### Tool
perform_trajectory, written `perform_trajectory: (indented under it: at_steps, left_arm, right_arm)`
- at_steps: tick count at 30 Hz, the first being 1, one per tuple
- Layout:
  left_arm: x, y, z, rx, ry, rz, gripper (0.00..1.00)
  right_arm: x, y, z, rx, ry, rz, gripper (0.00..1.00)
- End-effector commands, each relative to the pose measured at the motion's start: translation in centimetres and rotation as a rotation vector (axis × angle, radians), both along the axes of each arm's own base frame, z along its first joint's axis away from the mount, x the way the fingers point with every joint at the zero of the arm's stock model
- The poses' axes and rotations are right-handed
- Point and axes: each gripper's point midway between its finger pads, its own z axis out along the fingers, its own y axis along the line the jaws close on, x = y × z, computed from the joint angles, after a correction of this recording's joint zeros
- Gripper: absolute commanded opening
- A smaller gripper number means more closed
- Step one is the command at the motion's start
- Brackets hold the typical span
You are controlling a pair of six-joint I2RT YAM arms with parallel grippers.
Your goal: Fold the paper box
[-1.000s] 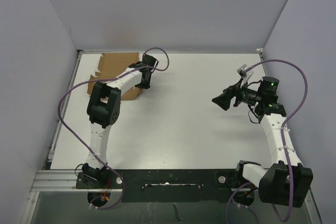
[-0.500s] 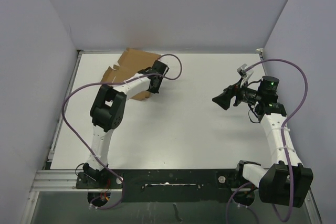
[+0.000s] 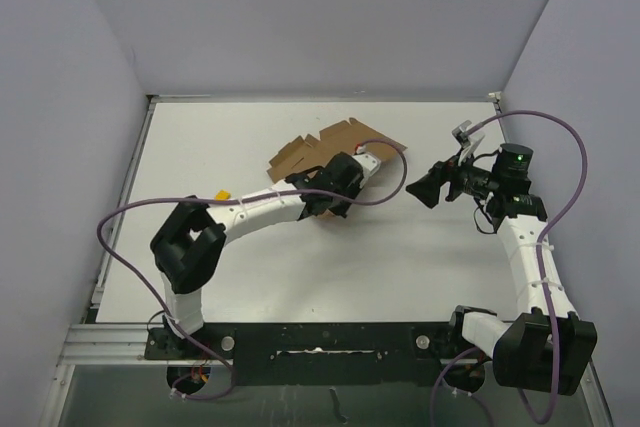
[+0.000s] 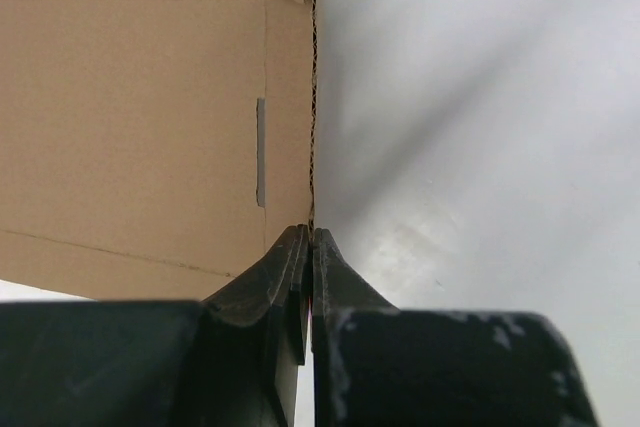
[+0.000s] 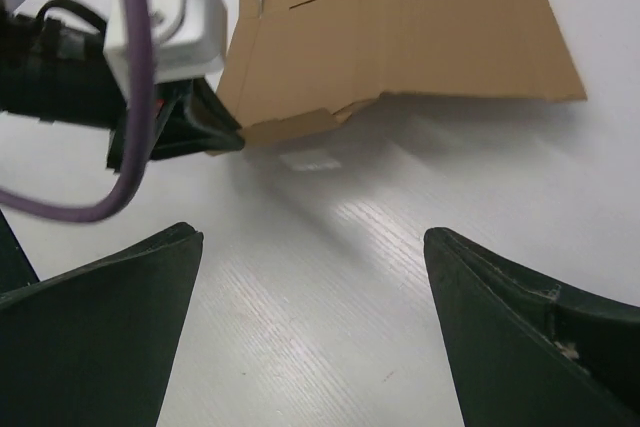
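Observation:
The paper box (image 3: 345, 139) is a flat brown die-cut sheet, tilted up off the white table near the middle back. My left gripper (image 3: 338, 185) is shut on the sheet's near edge. In the left wrist view the gripper (image 4: 310, 234) pinches the corrugated edge, and the box (image 4: 140, 97) with its slot and creases fills the left half. The right wrist view shows the box (image 5: 430, 27) raised at its left corner, where the left gripper (image 5: 205, 132) holds it. My right gripper (image 3: 421, 190) hovers open to the right of the sheet, and the gripper (image 5: 312, 239) has nothing between its fingers.
Bare white table (image 3: 420, 267) lies in front of both grippers. Grey walls close in the back and both sides. The left arm's purple cable (image 3: 130, 217) loops over the table's left side, and the right arm's cable (image 3: 570, 162) arcs by the right wall.
My left gripper closed on the box's edge and swept it from the far left corner rightward to the table's middle, lifting it. The right arm has stayed put.

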Motion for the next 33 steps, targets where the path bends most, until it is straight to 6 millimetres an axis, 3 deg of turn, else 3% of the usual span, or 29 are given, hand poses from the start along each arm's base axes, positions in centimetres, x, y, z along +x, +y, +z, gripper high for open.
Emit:
perform_trajectory:
  at_steps: [1, 8, 12, 15, 18, 22, 25, 29, 33]
  left_arm:
    - [-4.3, -3.3, 2.9, -0.151, -0.033, -0.12, 0.0]
    - [-11.6, -5.3, 0.3, -0.16, 0.016, -0.363, 0.0]
    - [-13.6, -5.3, 0.1, -0.155, 0.017, -0.442, 0.03]
    - [-13.6, -4.4, 1.4, -0.181, 0.0, -0.393, 0.27]
    - [-13.6, -3.5, 4.2, -0.276, -0.026, -0.323, 0.46]
    - [-13.8, -2.1, 7.9, -0.469, -0.056, -0.26, 0.66]
    - [-12.9, -0.2, 9.6, -0.64, -0.016, -0.173, 0.73]
    - [-10.1, 4.0, 8.7, -0.839, 0.138, 0.045, 0.76]
    - [-7.9, 7.7, 6.0, -0.945, 0.288, 0.268, 0.75]
  right_arm:
    - [1.0, -1.0, 2.2, -0.043, -0.086, -0.039, 0.98]
    - [1.4, -1.9, 1.8, -0.063, -0.077, -0.085, 0.98]
    - [1.6, -2.1, 1.6, -0.065, -0.069, -0.093, 0.98]
    - [1.6, -2.2, 1.4, -0.064, -0.065, -0.096, 0.98]
    - [1.6, -2.1, 1.2, -0.059, -0.063, -0.09, 0.98]
    - [1.3, -1.7, 1.0, -0.043, -0.058, -0.063, 0.98]
    - [0.9, -1.0, 0.9, -0.016, -0.065, -0.017, 0.98]
    - [0.1, 0.2, 0.7, 0.029, -0.077, 0.057, 0.98]
    - [-0.6, 1.5, 0.1, 0.048, -0.059, 0.14, 0.99]
